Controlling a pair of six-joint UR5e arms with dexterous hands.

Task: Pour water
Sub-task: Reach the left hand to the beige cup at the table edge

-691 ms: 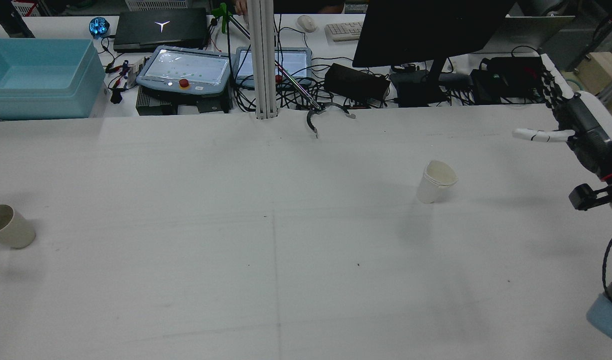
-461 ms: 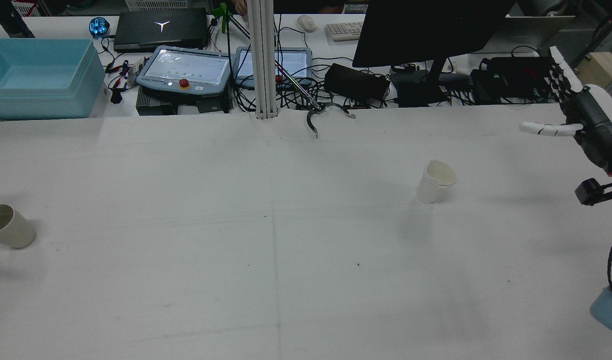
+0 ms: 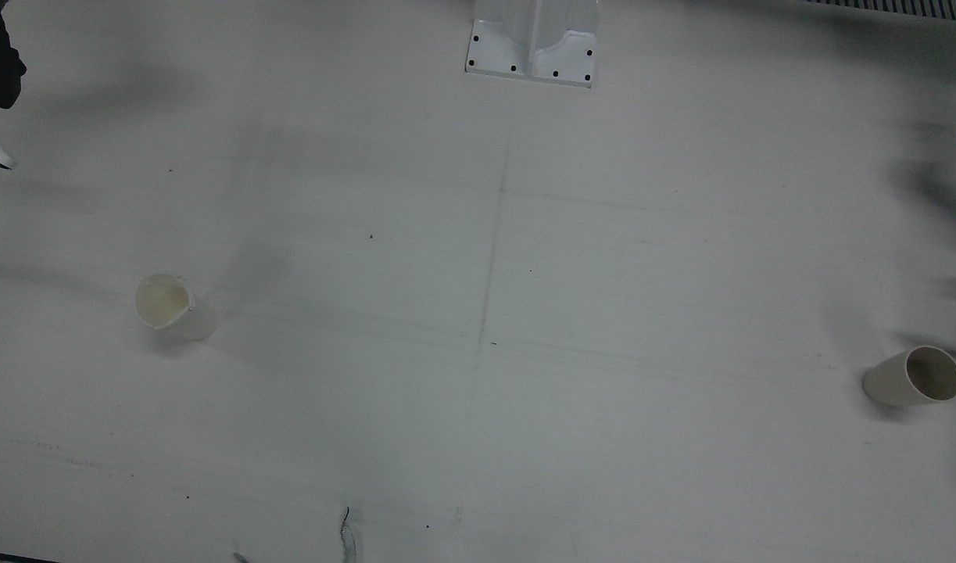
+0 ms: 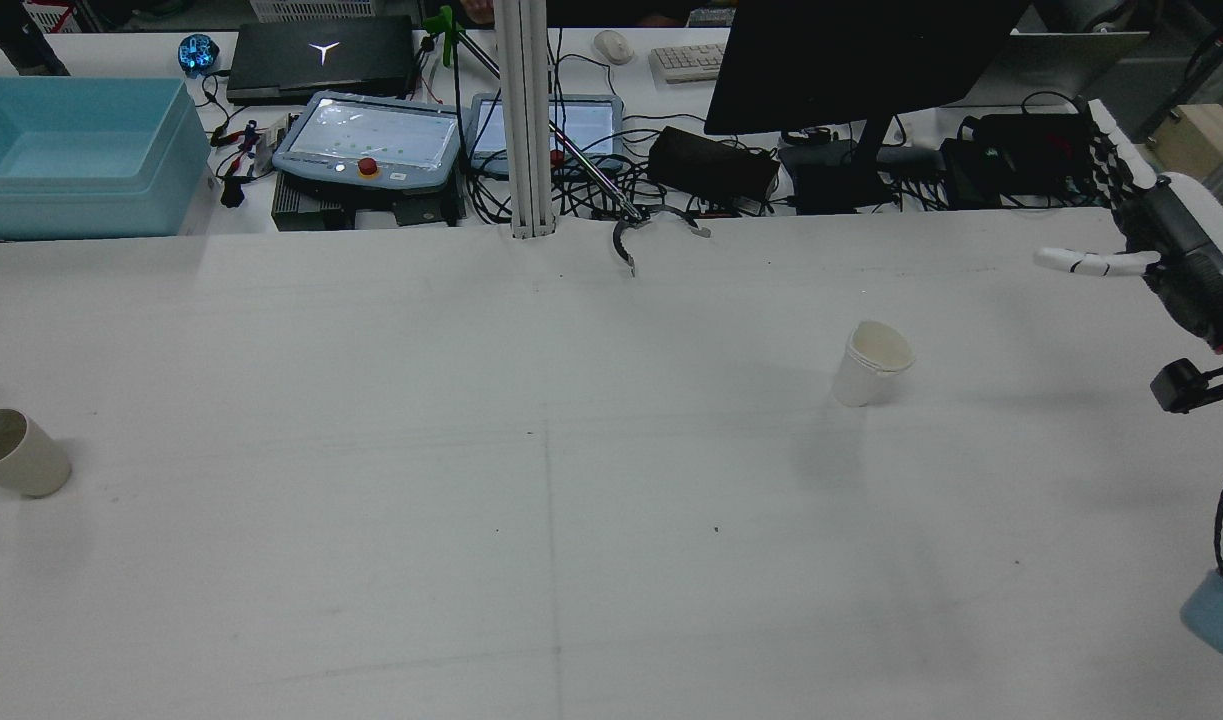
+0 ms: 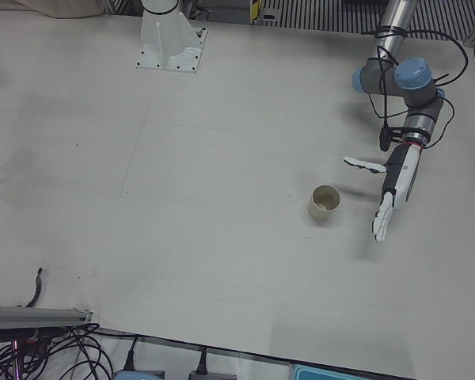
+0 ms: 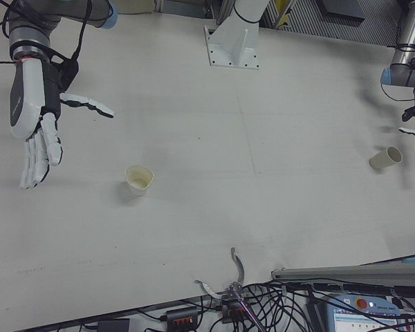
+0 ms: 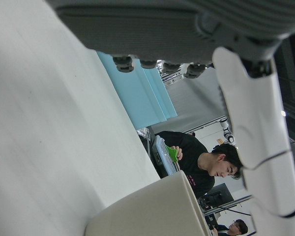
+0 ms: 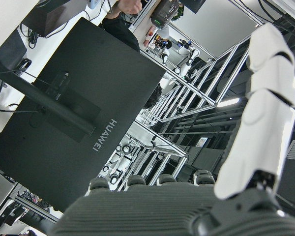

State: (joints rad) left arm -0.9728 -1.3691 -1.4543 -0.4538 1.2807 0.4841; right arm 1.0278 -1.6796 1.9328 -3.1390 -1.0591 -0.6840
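A white paper cup stands upright on the table's right half in the rear view; it also shows in the front view and the right-front view. A beige cup stands at the far left edge, also seen in the left-front view. My right hand hovers open, well to the right of the white cup, fingers spread. My left hand is open beside the beige cup, not touching it. The left hand view shows that cup close below the palm.
At the table's far edge are a blue bin, two teach pendants, a metal post, a black monitor and loose cables. An arm pedestal stands at the near side.
My right hand has barely moved, still open. Both cups have stayed put.
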